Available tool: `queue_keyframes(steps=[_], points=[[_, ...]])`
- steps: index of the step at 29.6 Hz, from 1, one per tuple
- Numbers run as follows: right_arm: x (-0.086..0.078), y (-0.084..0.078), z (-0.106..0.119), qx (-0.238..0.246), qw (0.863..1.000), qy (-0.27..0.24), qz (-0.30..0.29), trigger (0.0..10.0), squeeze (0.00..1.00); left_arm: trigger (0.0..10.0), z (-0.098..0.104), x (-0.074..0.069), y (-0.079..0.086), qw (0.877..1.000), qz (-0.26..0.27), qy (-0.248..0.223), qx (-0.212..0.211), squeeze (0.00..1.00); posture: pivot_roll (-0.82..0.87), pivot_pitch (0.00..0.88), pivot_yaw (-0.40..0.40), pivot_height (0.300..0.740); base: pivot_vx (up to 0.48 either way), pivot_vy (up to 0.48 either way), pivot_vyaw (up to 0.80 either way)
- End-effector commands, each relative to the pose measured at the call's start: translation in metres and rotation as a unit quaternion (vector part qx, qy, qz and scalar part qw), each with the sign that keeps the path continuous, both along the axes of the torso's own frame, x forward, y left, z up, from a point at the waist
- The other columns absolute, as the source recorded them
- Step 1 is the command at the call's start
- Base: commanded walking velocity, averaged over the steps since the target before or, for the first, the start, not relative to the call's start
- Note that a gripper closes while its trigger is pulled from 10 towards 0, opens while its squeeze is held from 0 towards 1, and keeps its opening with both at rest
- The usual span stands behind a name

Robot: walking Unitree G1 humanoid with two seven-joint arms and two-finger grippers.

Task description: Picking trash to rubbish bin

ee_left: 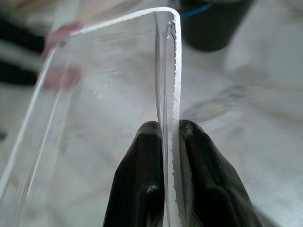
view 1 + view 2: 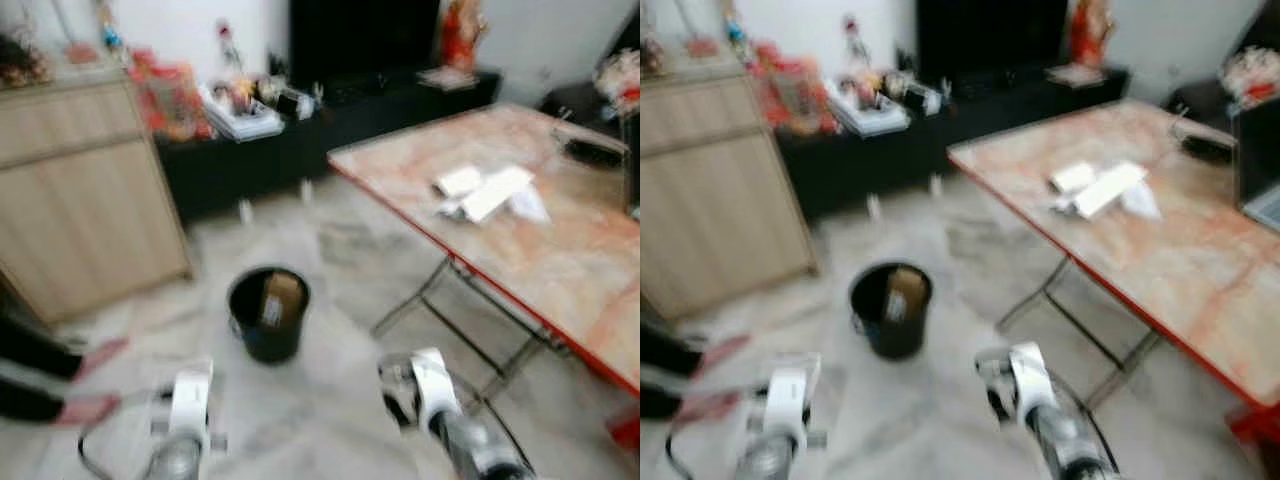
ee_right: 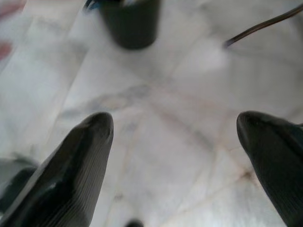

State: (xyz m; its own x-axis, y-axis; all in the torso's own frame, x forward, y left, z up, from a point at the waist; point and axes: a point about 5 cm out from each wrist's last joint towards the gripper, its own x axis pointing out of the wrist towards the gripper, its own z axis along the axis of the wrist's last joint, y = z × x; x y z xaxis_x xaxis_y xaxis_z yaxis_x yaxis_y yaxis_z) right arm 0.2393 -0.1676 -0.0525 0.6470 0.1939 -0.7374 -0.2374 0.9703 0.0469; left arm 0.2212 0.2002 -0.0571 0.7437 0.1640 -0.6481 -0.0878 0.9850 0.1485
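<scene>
The left gripper (image 1: 168, 130) is pinching the edge of a clear plastic container (image 1: 109, 71) — thin, glossy, with a ridged rim and a rounded corner — its two black fingers pressed tight on either side of the wall. Faint embossed lettering is showing on the plastic, too blurred to read. The right gripper (image 3: 175, 127) is hanging spread wide with nothing between its ribbed black fingers, pointing down at the pale marbled tile floor (image 2: 330, 400).

In the head views, a round black rubbish bin (image 2: 268, 312) is standing on the tiles at centre frame, a brown cardboard piece (image 2: 278, 297) sticking up inside it. A folding table (image 2: 520, 250) with a glossy orange marbled top and red edging is filling the right of the frame — white papers (image 2: 490, 190) are lying on it. A light wooden cabinet (image 2: 80, 190) is standing at upper left.
</scene>
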Motion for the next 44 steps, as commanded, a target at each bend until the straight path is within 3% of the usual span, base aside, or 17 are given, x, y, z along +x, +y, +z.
queue_keyframes(steps=[1, 14, 25, 44], points=[[0.009, 0.009, 0.006, 0.009, 1.0, -0.007, 0.01, 10.0, 0.0, 10.0, 0.001, 0.003, 0.003, 1.0, 0.015, 0.003, -0.005, 0.0, -0.02, 0.032, -0.066, 0.74, 0.48, 0.0, 0.0], [0.005, 0.017, 0.003, 0.024, 0.999, -0.002, 0.02, 10.0, 0.0, 10.0, -0.001, 0.001, -0.002, 1.0, 0.019, 0.006, -0.014, 0.0, -0.02, 0.033, -0.065, 0.74, 0.48, 0.0, 0.0], [0.006, 0.018, 0.003, 0.003, 0.999, -0.01, 0.043, 10.0, 0.0, 10.0, 0.001, 0.003, -0.002, 1.0, 0.016, -0.004, -0.015, 0.0, -0.02, 0.018, -0.058, 0.74, 0.457, 0.0, 0.26], [0.004, 0.022, 0.002, 0.018, 0.999, -0.01, 0.04, 10.0, 0.0, 10.0, 0.001, 0.003, -0.004, 1.0, 0.005, -0.006, -0.017, 0.0, -0.01, 0.003, -0.052, 0.74, 0.0, 0.0, 0.71]])
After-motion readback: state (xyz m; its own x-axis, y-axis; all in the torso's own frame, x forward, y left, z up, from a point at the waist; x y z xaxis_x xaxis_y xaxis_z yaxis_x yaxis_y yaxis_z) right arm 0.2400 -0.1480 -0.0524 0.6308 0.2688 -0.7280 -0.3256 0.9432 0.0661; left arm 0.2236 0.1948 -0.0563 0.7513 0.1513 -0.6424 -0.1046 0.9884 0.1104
